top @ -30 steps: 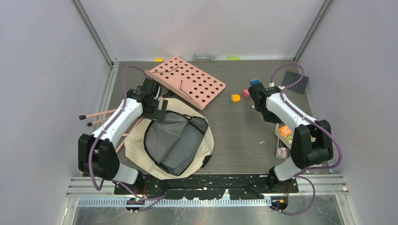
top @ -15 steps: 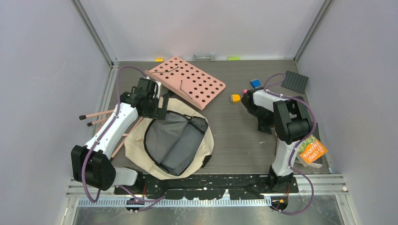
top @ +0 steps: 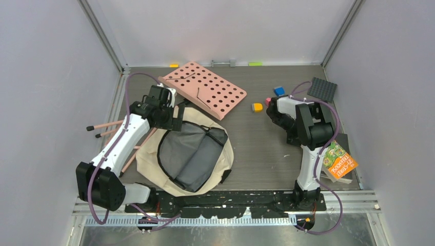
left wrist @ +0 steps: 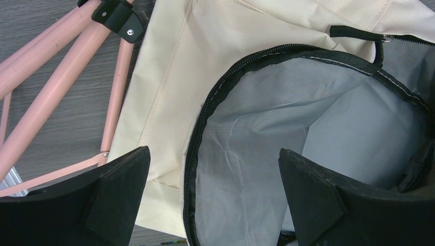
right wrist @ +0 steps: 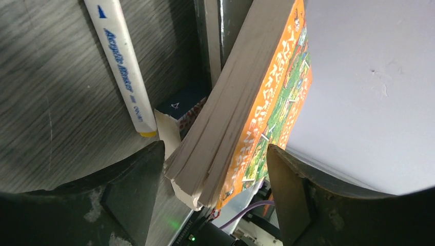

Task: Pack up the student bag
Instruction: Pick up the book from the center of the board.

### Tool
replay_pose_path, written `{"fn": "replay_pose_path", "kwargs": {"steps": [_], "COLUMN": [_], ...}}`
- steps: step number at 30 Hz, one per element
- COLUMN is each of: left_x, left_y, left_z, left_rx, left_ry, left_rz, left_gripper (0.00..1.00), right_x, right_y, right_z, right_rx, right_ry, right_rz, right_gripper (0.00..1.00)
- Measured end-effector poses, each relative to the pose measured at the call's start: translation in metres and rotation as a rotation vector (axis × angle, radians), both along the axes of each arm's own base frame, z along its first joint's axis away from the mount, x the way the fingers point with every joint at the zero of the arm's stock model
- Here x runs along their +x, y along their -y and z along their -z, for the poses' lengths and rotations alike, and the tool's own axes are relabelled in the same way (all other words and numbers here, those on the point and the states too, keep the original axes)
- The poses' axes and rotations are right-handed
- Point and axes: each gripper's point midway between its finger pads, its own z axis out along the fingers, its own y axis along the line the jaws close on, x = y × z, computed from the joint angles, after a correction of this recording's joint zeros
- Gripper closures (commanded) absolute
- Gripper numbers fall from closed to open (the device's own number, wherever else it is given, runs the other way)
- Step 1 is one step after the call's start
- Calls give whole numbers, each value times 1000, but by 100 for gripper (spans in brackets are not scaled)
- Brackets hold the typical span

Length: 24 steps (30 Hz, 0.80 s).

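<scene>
My right gripper is closing on a book with an orange cover, one finger on the page side and the other on the cover side. The book is tilted, up off the worktop at the right edge. Beside it a white marker lies flat on the worktop. My left gripper is wide open and holds nothing; it hovers over the far edge of the bag, right above the unzipped mouth and grey lining. The bag lies flat and open on the near left of the worktop. Pink tubes sit just left of it and a pink board just behind. An orange block and a blue block lie farther right.
</scene>
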Motion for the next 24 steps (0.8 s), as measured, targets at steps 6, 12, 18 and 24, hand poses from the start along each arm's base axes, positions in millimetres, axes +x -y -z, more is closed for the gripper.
{"fn": "replay_pose_path", "kwargs": {"steps": [6,12,18,24], "left_x": [0,0,0,0], "left_y": [0,0,0,0], "left_z": [1,0,1,1], "left_rx": [0,0,0,0], "left_ry": [-2,-1,-1,-1], "left_rz": [-1,-1,-1,-1], "left_gripper": [0,0,0,0], "right_x": [-3,-4,-3,1], "right_y": [3,2,1,-8], "right_z": [7,6,-9,-23], "right_rx": [-3,-1,-3,-2], "right_ry": [-48,-65,-37,2], "right_rz": [4,-8,-28,-55], "right_gripper": [41,77,86,98]}}
